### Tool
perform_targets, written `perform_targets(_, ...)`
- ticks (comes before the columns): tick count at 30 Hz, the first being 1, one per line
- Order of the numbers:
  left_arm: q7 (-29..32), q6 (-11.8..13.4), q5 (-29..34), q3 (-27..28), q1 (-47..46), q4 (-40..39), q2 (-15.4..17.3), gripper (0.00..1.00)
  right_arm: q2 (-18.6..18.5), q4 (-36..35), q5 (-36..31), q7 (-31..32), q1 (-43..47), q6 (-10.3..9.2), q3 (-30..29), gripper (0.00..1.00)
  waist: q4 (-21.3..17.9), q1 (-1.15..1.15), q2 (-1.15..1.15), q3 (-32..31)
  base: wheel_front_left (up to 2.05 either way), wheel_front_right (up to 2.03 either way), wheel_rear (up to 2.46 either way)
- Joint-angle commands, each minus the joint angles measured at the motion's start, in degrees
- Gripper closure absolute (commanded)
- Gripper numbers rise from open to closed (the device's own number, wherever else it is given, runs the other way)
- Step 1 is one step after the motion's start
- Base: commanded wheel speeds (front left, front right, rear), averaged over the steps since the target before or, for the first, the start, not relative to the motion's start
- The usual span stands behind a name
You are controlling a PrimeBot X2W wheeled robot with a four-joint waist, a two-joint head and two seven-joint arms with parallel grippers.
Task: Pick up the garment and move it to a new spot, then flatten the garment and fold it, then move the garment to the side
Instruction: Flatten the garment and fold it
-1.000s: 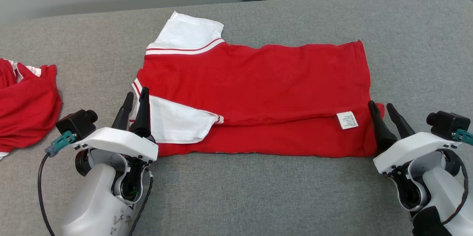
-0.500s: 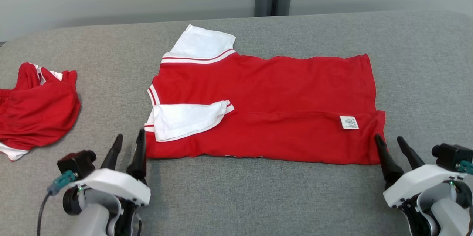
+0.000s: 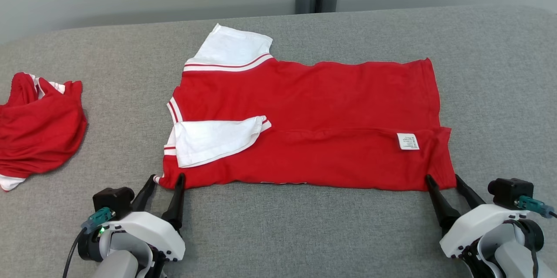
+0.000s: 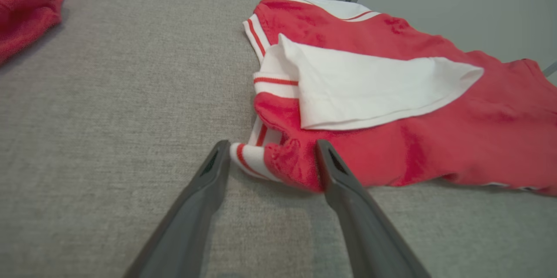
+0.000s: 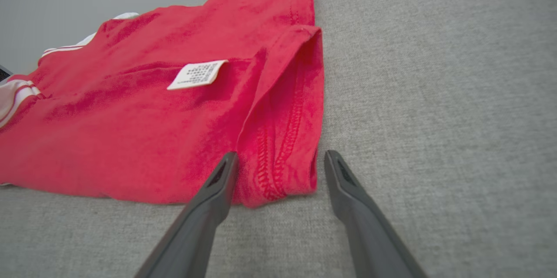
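Red garment (image 3: pixel 304 112) lies flat mid-counter (image 3: pixel 278 234), near long edge already turned over, white sleeve (image 3: pixel 215 139) on top

Step, by my reading: folding, second fold about to start

Left gripper (image 3: pixel 166 178) and right gripper (image 3: pixel 443 178) sit at near corners, jaws spread, each straddling a corner, nothing pinched

Next move likely calls for both closing on all layers together, then lifting evenly

Head view gives whole outline plus second red heap (image 3: pixel 39 125) far left; left wrist view shows striped trim (image 4: pixel 250 158) between jaws; right wrist view shows doubled hem stitching (image 5: pixel 278 160)
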Motion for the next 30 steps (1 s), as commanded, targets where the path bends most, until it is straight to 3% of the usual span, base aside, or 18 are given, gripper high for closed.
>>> perform_targets(1,-0.01,0.08,0.39,-0.08,-0.87,0.30,0.38,0.00,-0.24,0.42,-0.60,0.08,-0.79,0.01,-0.07,0.00,-0.06,0.00,0.00,0.01,0.00,0.00,0.00)
perform_targets(2,-0.01,0.07,0.54,-0.34,-0.93,1.17,0.29,0.00,-0.18,0.90,-1.06,0.28,-0.98,0.01,0.33,0.13,-0.10,0.00,0.00,0.01,0.00,0.00,0.00)
perform_targets(3,-0.01,-0.03,0.55,-0.43,-1.19,1.78,-0.04,0.45,0.02,1.23,-1.49,0.17,-1.11,0.01,0.67,0.61,-0.09,0.00,0.00,0.00,0.00,0.00,0.00)
perform_targets(4,0.00,-0.37,0.31,-0.70,-1.92,2.98,-0.47,1.00,0.60,1.47,-1.53,-0.29,-1.28,0.01,0.90,1.00,-0.01,0.00,0.00,-0.17,0.00,0.00,0.00)
perform_targets(14,-0.01,-1.27,-0.44,1.99,2.61,0.45,-1.26,1.00,-0.19,0.06,0.39,-1.87,2.39,0.01,-0.82,1.00,1.16,0.00,0.00,-5.48,0.00,0.00,0.00)
perform_targets(30,-0.01,-0.33,-1.40,3.14,18.03,-9.39,-4.32,1.00,-1.05,-10.00,0.69,1.08,19.34,0.00,-8.10,1.00,3.38,0.00,0.00,-9.31,0.00,0.00,0.00)
